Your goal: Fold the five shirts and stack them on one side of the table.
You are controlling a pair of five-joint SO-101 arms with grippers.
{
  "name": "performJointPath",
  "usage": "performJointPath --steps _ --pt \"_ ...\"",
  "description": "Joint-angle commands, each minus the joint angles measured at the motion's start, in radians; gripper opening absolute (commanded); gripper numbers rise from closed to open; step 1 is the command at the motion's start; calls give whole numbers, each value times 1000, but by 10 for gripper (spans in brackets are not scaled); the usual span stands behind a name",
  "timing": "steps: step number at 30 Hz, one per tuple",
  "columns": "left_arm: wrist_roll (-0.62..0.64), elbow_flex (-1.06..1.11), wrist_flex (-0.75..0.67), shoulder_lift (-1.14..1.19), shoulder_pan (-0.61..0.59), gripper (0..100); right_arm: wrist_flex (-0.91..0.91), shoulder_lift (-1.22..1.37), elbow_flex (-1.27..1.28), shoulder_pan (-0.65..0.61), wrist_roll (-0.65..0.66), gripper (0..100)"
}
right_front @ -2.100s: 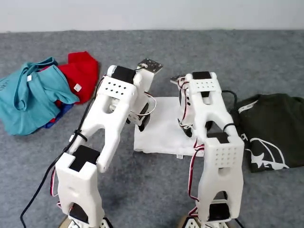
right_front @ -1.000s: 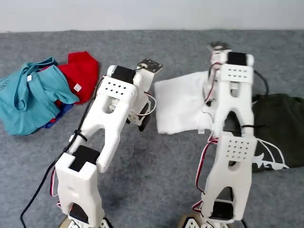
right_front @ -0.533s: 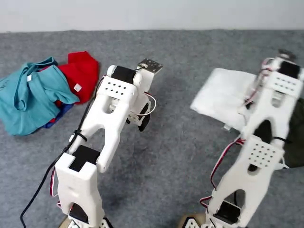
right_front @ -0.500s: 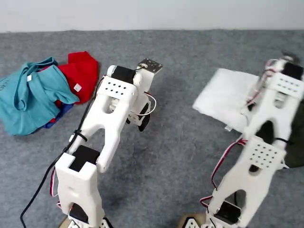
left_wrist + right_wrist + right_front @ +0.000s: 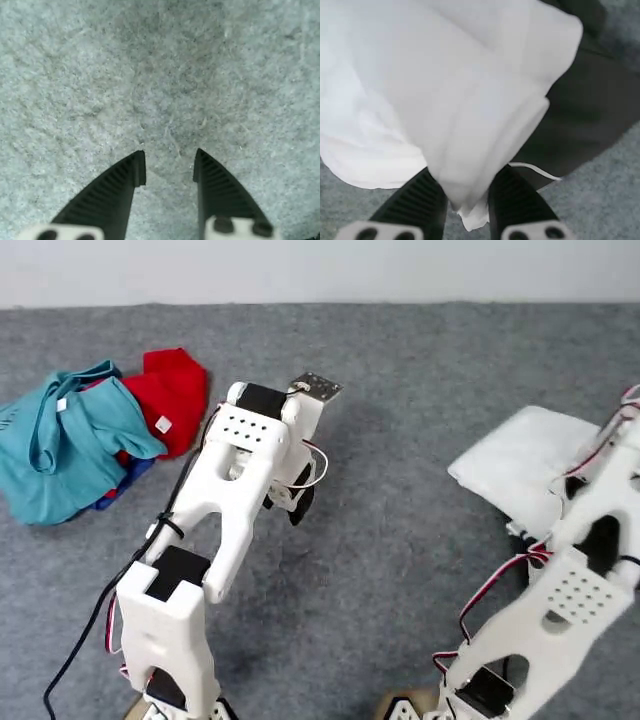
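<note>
White shirt [image 5: 515, 462] clamped in right gripper [image 5: 467, 187]; left gripper [image 5: 169, 161] parted above grey felt tabletop [image 5: 400, 560]; pale wall [image 5: 320, 270] behind.

A grey felt-like cover [image 5: 400, 540] is spread over the whole work surface, its fuzzy fibres seen close up in the left wrist view, & a pale wall strip [image 5: 320, 270] is seen along the far edge, approx. level.

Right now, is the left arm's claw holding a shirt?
No, the left gripper is open and empty, with just bare grey carpet beneath it.
</note>
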Motion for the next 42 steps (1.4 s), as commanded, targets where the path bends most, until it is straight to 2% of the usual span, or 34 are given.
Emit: performJointPath --steps 1,5,16,28,34,38,42 --pt "-12 -5 5 -54 3 156 39 -113 66 65 -8 9" --pt "-12 -5 5 -54 3 156 39 -117 143 82 8 9" --pt "-12 -5 5 -54 3 156 38 -117 190 234 -8 9" --pt "-12 -4 5 -54 3 156 -1 -116 242 249 0 23" --pt "-12 -2 5 -54 3 156 39 -127 236 251 146 203" --pt "-12 -2 6 -54 3 156 44 -127 242 271 259 217" --pt "-12 -2 6 -54 3 156 44 -150 239 311 305 217"
